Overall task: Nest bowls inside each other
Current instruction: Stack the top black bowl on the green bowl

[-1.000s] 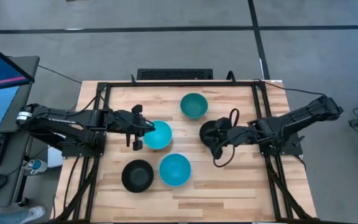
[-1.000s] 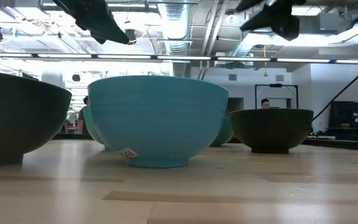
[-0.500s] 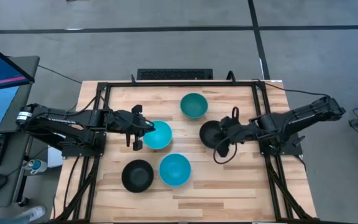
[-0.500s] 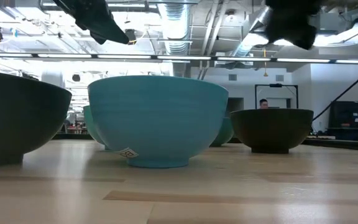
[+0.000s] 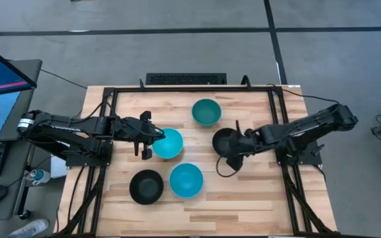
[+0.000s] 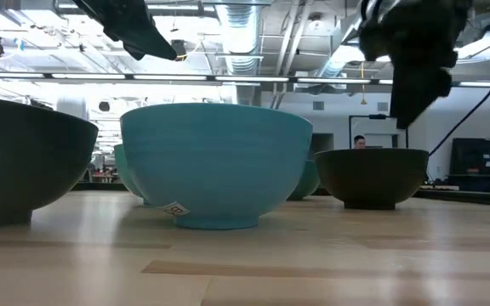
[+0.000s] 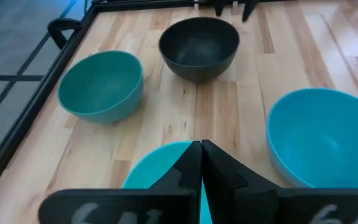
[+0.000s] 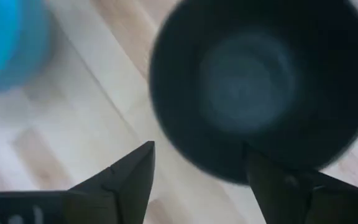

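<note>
Hovering with fingers apart over the small round black plastic bowl (image 5: pixel 225 141), the right gripper (image 8: pixel 197 171) should pinch its rim, which is probably light, stiff and slippery.

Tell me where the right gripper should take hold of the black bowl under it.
Probably the rim. The black bowl sits upright and empty, mouth up, so come from above with the open right gripper and put one finger inside, one outside its wall on the gripper's side.
</note>
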`<act>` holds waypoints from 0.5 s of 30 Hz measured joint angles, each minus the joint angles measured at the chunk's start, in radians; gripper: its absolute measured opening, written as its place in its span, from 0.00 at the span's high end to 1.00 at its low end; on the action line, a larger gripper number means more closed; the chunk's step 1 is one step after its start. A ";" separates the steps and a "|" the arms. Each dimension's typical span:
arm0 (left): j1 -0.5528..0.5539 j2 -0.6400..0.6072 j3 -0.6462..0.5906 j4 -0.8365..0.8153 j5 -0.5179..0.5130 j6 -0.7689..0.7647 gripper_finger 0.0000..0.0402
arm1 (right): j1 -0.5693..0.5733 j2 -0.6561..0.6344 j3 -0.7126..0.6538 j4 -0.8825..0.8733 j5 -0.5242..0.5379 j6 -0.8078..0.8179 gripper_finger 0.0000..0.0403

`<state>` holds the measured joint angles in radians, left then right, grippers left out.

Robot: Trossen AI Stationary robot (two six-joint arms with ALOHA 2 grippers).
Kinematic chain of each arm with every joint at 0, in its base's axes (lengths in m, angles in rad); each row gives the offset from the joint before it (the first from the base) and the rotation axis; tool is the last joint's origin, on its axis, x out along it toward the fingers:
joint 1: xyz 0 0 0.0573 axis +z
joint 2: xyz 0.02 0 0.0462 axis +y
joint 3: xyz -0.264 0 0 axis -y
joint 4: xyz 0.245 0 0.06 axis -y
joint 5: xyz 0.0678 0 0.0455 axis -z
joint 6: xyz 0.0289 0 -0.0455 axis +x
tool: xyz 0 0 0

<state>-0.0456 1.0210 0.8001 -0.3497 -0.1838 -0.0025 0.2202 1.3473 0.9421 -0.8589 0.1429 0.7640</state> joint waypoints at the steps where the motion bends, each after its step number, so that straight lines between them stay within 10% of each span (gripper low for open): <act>1: 0.000 0.000 0.000 -0.001 -0.007 0.000 1.00 | -0.007 0.024 0.000 -0.001 -0.004 -0.019 0.33; 15: 0.001 0.000 0.000 -0.027 -0.014 0.000 1.00 | -0.032 0.135 0.001 0.072 -0.064 -0.068 0.33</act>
<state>-0.0449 1.0210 0.8001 -0.3768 -0.1977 -0.0029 0.1883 1.4820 0.9430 -0.7873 0.0788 0.6960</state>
